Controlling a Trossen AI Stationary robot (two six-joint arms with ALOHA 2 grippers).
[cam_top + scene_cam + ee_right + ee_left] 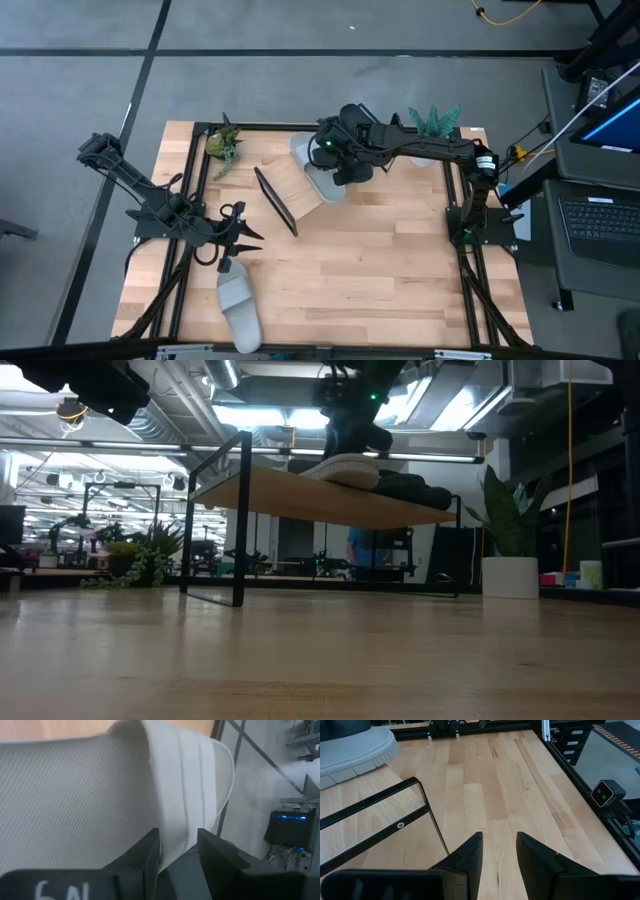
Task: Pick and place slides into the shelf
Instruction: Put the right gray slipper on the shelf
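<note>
The shelf stands tilted at the table's far middle, a light wood board on a black wire frame. A light grey slide lies on the board. Black slides lie beside it, under my right arm in the high view. My right gripper reaches in over the shelf from the table's right, part open at that grey slide. A second grey slide lies sole-down near the table's near-left edge. My left gripper hovers open just beyond it, touching nothing. My right gripper is part open at the grey slide's wide strap, whose ribbed edge runs between the two fingers. It comes from above, pointing down. The slide's sole rests on the shelf board.
A small plant sits at the far left corner. Another plant, in a white pot, sits at the far right. Bare wood spreads over the table's middle and near right. A laptop stands off the table's right side.
</note>
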